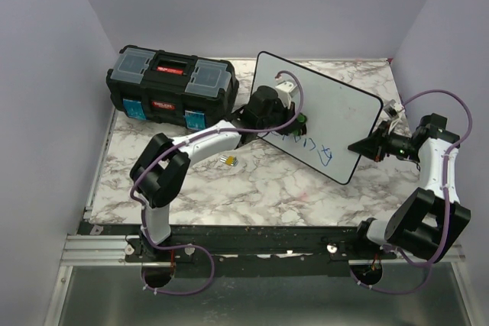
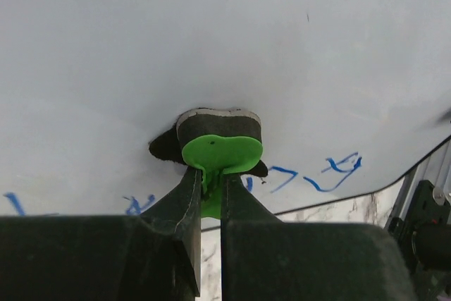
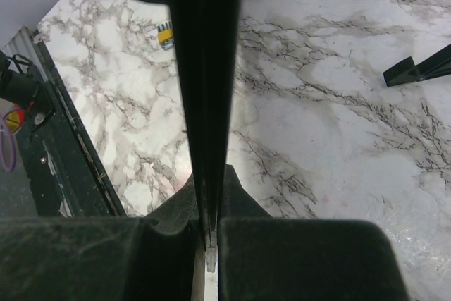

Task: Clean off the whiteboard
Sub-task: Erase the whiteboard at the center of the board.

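Evidently, the board (image 1: pixel 321 104) is held tilted above the bench (image 1: pixel 267 188) by the right end effector (image 3: pixel 208 202), shut on its rim, so that the eraser (image 2: pixel 218 132), pinched by its green tab in the closed left end effector (image 2: pixel 211 181), is pressed against its face just above the blue lettering (image 2: pixel 338 167).

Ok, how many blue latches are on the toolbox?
2. Both are on the front of the toolbox: the left latch near its left end, the right latch near its right end. Any on the far side would be hidden.
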Tool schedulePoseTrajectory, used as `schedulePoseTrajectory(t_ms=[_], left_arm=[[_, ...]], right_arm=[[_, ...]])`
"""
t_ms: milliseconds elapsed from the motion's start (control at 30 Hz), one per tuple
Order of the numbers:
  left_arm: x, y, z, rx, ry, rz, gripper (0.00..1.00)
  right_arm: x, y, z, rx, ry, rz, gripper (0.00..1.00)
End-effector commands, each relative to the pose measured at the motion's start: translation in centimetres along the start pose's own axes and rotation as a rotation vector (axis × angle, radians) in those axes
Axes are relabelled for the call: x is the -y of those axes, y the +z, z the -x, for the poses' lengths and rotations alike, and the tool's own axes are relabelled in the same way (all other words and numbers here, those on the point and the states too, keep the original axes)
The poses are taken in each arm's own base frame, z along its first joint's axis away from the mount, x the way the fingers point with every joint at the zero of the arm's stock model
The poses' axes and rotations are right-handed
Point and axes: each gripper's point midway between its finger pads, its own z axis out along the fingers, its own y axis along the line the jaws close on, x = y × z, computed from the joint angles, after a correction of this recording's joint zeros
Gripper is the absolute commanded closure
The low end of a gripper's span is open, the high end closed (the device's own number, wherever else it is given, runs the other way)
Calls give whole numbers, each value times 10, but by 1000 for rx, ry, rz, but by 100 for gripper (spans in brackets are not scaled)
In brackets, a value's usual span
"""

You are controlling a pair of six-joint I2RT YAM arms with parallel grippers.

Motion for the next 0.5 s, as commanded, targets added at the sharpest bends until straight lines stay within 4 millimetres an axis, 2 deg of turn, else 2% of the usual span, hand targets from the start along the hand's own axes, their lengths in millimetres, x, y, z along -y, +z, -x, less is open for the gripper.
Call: schedulePoseTrajectory(t_ms=[0, 133, 200, 367, 467], left_arm=[[17, 11, -55, -81, -33, -34, 100], [21, 7, -41, -46, -12, -37, 100], [10, 5, -28, -23, -7, -10, 100], [-29, -9, 20, 68, -36, 69, 100], [-43, -13, 39, 87, -49, 111, 100]], right_arm=[[-12, 5, -1, 3, -37, 45, 99], [-12, 5, -2, 2, -36, 43, 99], [-13, 5, -1, 3, -39, 43, 99], [-14, 5, 0, 5, -46, 41, 99], [-15, 4, 0, 7, -50, 39, 99]])
